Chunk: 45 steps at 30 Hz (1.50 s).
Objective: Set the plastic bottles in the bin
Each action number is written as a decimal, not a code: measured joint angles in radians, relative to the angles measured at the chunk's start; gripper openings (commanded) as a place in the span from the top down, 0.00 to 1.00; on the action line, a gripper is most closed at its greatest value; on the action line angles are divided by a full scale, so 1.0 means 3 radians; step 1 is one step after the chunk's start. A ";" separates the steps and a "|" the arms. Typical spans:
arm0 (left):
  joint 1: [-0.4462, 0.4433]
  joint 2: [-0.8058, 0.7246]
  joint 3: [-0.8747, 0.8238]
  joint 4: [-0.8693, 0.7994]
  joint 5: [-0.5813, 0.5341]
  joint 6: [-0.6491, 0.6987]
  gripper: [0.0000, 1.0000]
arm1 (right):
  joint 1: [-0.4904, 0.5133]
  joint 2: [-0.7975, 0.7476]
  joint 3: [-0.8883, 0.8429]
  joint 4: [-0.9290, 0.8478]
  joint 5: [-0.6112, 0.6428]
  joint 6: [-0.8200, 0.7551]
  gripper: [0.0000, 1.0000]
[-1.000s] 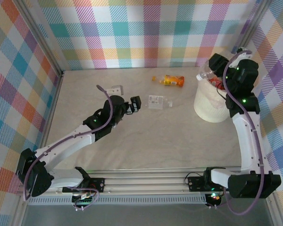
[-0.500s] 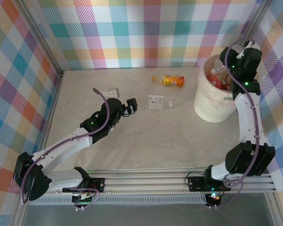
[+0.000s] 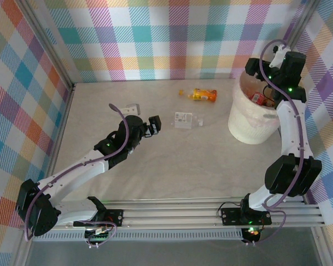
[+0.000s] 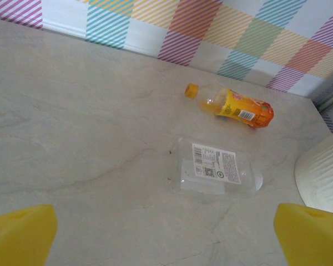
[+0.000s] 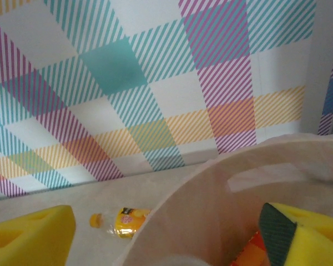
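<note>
Hanging above the mouth of the bin, the right gripper has its yellow pads spread wide with nothing between them. Below it, something red and orange shows inside the bin. From above, several bottles lie heaped inside, so part of the job looks done.

Across the table, the left gripper is also fully spread and empty. It hovers above the tabletop and faces a clear flattened bottle with a white label, which lies just ahead of it. Beyond that, near the back wall, an orange bottle lies on its side with its yellow cap at the neck. I cannot tell whether the cap is screwed on. Both bottles are well apart from the bin, on its left.

The risks, as I judge them:
- **Flattened bottle:** it sits very low, so pads that close too high would slide over it or push it away.
- **Orange bottle:** it is round and may roll toward the wall if nudged.
- **Right arm:** it sits close over the rim, and a careless pull back could snag the liner and tip the bin.
</note>
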State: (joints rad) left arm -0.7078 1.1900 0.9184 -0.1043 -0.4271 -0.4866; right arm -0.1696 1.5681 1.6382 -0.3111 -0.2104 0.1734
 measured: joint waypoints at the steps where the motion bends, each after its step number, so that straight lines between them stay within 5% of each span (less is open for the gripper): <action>1: 0.0000 0.0000 0.0000 0.0000 0.0009 0.0000 0.00 | 0.0000 0.0000 0.0000 -0.0032 -0.0003 -0.0020 0.09; 8: 0.0015 0.0083 0.0000 0.0004 0.0072 0.0000 0.00 | 0.0000 0.0001 0.0113 -0.0376 0.0089 0.0013 0.21; 17: 0.0015 0.0170 0.0003 0.0003 0.0085 0.0000 0.00 | -0.0001 0.0004 0.0392 -0.0907 0.0253 0.0275 0.51; 23: 0.0015 0.0245 0.0019 -0.0001 0.0099 0.0000 0.00 | 0.0000 0.0027 0.0352 -0.1026 0.0254 0.0356 0.53; 36: 0.0015 0.0340 0.0140 -0.0010 0.0150 0.0001 0.00 | -0.0001 -0.0009 0.0529 -0.1326 0.0352 0.0242 0.38; 45: 0.0015 0.0345 0.0140 -0.0011 0.0149 0.0001 0.00 | -0.0001 -0.0684 -0.0137 -0.1516 0.0300 0.0165 0.53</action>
State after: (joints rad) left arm -0.7033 1.2934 0.9604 -0.1078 -0.3824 -0.4862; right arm -0.1699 1.3628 1.5970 -0.7658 -0.1204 0.2230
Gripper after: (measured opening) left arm 0.998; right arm 0.497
